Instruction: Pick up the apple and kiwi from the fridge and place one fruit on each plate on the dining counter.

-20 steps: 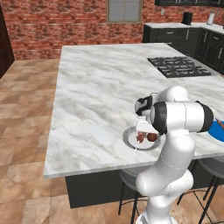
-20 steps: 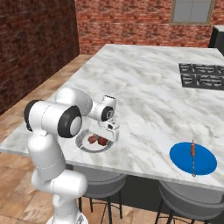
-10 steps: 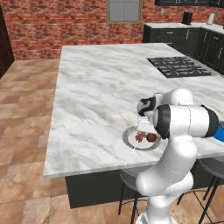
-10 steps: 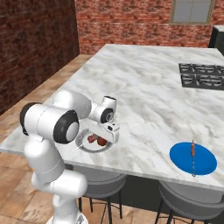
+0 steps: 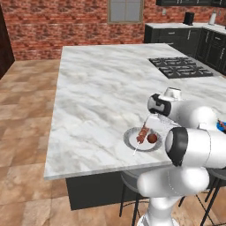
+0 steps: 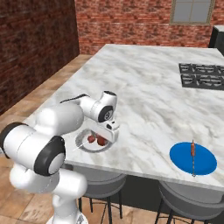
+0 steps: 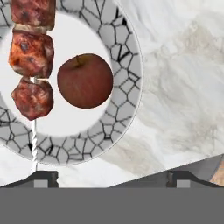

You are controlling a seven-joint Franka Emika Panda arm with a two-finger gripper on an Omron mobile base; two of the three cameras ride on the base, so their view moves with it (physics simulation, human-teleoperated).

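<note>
Directly beneath the hand camera, the apple lies on the pale grey plate, its stem toward 11 o'clock, just beside a meat skewer that occupies the plate's 9 o'clock side in the hand view. Three browned chunks show on the skewer, and its thin stick runs off the crackle-patterned rim toward 7 o'clock. The apple touches nothing but the plate's flat white centre; a narrow gap separates it from the meat.

The gripper hangs above the plate with nothing between its fingers; the two dark fingertips stand wide apart at the bottom of the hand view, one at 7 o'clock and the other at 5 o'clock, both clear of the fruit.

From the left base view, the pale plate sits near the front edge of the dining counter, with the apple at its 3 o'clock side and the skewer slanting across its middle. The white arm bends over it from 4 o'clock.

From the right base view, the same plate lies partly under the hand, and the blue plate sits well apart at 3 o'clock on the same marble top, carrying a second skewer. Black cooktop grates lie farther back toward 1 o'clock.
</note>
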